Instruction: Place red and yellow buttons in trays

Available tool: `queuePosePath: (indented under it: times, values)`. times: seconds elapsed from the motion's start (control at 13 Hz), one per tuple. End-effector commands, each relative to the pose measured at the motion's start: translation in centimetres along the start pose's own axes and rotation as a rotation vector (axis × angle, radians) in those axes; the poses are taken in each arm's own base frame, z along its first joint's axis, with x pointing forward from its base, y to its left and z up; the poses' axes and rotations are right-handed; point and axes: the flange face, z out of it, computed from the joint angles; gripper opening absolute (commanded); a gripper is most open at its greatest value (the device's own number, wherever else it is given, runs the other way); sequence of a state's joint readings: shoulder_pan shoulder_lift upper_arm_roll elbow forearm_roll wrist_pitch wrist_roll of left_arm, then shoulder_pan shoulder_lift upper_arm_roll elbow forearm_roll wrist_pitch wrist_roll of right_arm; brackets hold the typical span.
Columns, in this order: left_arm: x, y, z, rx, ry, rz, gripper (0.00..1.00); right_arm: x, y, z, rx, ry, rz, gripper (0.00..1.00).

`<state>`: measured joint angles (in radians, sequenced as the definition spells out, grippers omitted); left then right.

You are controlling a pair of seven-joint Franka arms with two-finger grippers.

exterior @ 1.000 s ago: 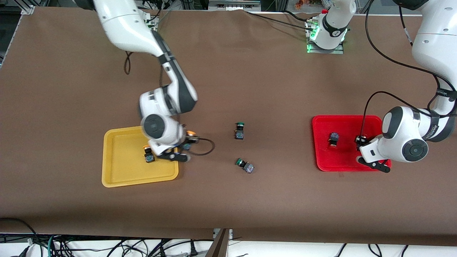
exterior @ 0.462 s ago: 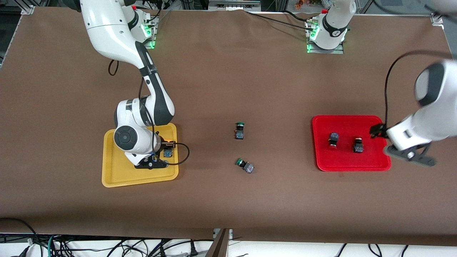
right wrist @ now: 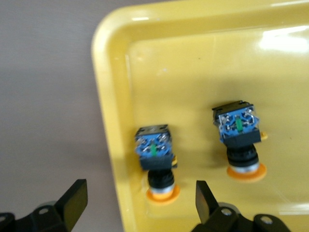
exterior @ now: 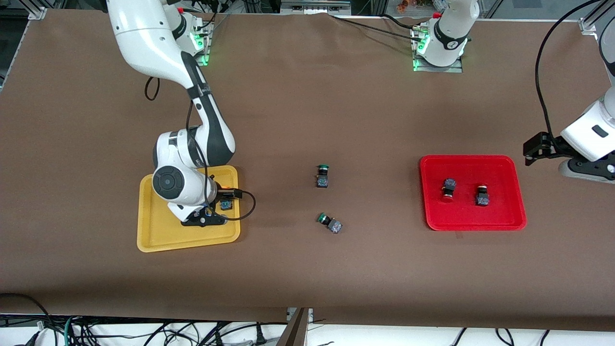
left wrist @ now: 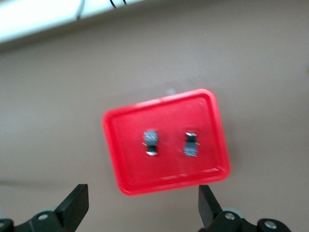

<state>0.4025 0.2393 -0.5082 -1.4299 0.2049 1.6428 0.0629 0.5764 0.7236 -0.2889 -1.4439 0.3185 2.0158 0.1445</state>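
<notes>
The yellow tray (exterior: 158,230) holds two yellow buttons; one (exterior: 225,204) shows beside my right gripper (exterior: 204,221), the other is hidden under the arm. In the right wrist view both buttons (right wrist: 157,159) (right wrist: 241,140) lie cap down in the tray (right wrist: 193,72), and my right gripper (right wrist: 140,200) is open and empty just above them. The red tray (exterior: 461,216) holds two red buttons (exterior: 448,187) (exterior: 482,194). My left gripper (exterior: 588,172) is raised off the tray toward the left arm's end. In its wrist view it (left wrist: 142,212) is open and empty, high above the tray (left wrist: 125,159) and buttons (left wrist: 151,142) (left wrist: 191,145).
Two green-capped switches lie on the brown table between the trays, one (exterior: 322,176) farther from the front camera than the other (exterior: 330,223). A black cable loops from the right wrist over the yellow tray's edge.
My right gripper carried a yellow button over the yellow tray and let it go. My left gripper released the second red button in the red tray and rose away toward its end of the table.
</notes>
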Motion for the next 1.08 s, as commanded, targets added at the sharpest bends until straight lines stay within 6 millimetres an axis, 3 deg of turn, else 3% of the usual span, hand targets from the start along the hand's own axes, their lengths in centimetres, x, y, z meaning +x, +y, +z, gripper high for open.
queuePosePath:
  times: [0.0,0.08,0.23,0.31,0.46,0.69,1.0]
  values:
    - [-0.5,0.1,-1.4,-0.055,-0.003,-0.06,1.0,-2.4,-0.4,-7.7,0.031,0.003,-0.016,0.99]
    - [-0.5,2.9,-2.4,-0.037,0.007,-0.025,1.0,-3.5,-0.4,-10.6,0.03,0.005,-0.027,0.99]
    - [-1.0,1.9,-2.5,-0.016,0.005,-0.071,1.0,-6.1,0.3,-16.9,0.013,0.006,-0.055,0.99]
    - [-2.0,2.4,-1.9,-0.044,-0.009,-0.083,1.0,-7.8,0.9,-19.9,-0.005,0.003,-0.07,0.99]
    - [-4.0,3.0,-1.6,-0.019,0.035,-0.09,1.0,-11.3,3.0,-24.2,-0.05,0.009,-0.096,0.99]
    - [-6.2,3.4,-0.7,-0.014,0.069,-0.091,1.0,-15.7,6.3,-26.7,-0.057,0.031,-0.13,0.99]
    - [-5.6,3.5,-0.8,-0.015,0.051,-0.086,1.0,-15.6,9.8,-27.9,-0.063,0.038,-0.172,0.99]
